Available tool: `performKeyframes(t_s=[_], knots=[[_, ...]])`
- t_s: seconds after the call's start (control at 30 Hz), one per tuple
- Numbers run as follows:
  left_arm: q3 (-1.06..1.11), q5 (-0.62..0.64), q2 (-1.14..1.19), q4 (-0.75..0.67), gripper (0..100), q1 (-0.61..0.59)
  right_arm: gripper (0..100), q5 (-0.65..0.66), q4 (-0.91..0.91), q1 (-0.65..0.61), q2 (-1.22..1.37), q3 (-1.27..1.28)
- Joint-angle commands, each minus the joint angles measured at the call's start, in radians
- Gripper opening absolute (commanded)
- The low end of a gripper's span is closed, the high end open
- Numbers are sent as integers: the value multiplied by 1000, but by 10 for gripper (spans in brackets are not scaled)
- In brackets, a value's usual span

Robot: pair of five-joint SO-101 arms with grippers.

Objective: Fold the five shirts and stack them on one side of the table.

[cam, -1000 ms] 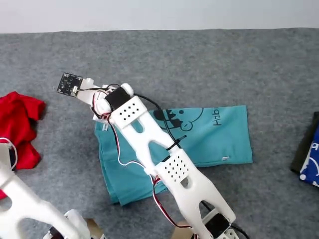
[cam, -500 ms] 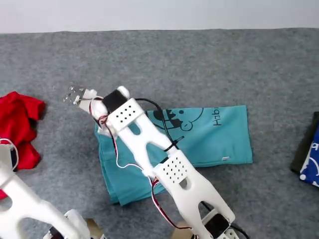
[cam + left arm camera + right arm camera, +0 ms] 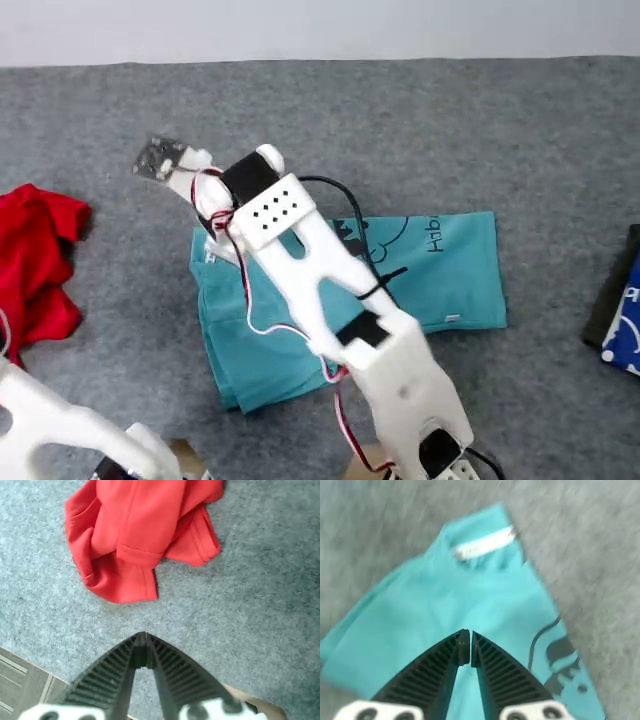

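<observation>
Grey felt-like cover spans the table across the whole high view. Teal shirt lies at centre frame, partly folded into a broad strip, with its dark print facing up near the upper edge. Its left end, where the white neck label sits, is doubled over. Right arm runs from the lower centre edge up and left across the left half of the teal shirt. Right gripper hangs over the teal cloth near the collar end with its fingers pressed together and nothing between them; the tips do not touch the cloth. Red shirt lies crumpled and unfolded at the left edge, well apart from the teal one. Left arm occupies the lower left corner. Left gripper sits over bare cover just beside the red shirt, fingers together and empty. Blue cloth item lies against a dark item at the right edge.
</observation>
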Motion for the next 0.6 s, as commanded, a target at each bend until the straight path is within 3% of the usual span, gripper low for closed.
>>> performKeyframes(t_s=[0.0,0.3,0.57], knots=[[-31,-3,-25,18,4,-6,9,48,42,16,-203,209],[-30,-3,-25,18,4,-6,9,176,-27,16,-469,603],[-30,-3,-25,18,4,-6,9,262,-377,10,-860,1260]])
